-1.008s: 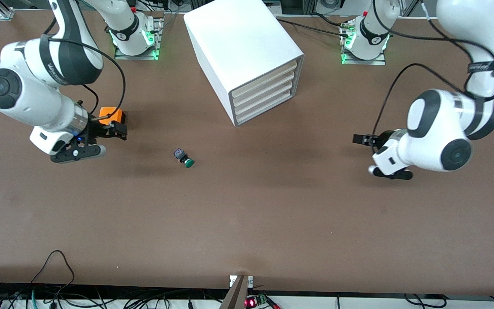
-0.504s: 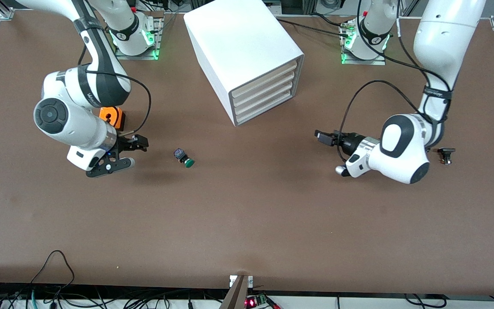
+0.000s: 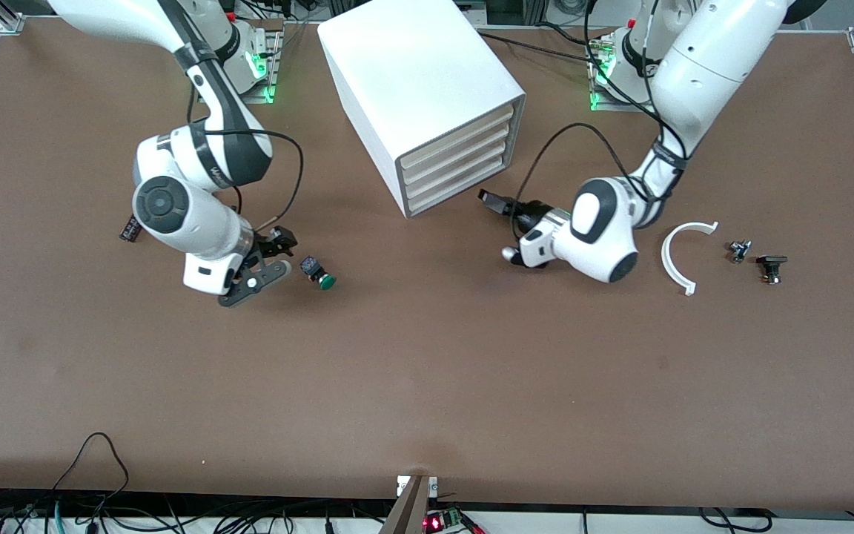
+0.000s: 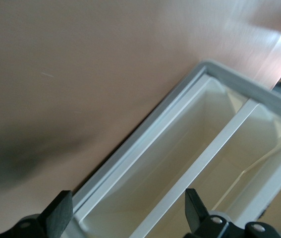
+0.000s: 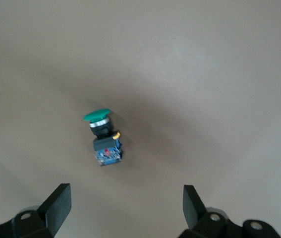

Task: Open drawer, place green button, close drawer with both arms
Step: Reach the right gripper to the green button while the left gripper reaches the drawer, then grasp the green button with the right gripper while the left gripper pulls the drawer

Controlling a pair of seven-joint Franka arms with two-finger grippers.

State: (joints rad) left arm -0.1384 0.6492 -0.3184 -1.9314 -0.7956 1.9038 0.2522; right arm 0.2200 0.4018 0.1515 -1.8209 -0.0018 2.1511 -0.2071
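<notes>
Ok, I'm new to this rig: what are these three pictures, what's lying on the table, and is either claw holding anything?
Two white robot arms work at a brown table. The wide picture looks down from across the table; the other two come from cameras on each wrist. The right claw is open, empty, beside the green button that its wrist view shows lying on the table. The left claw is open, empty, in front of the cabinet, whose drawer is shut. A white arc and small parts lie toward the left arm's end.
</notes>
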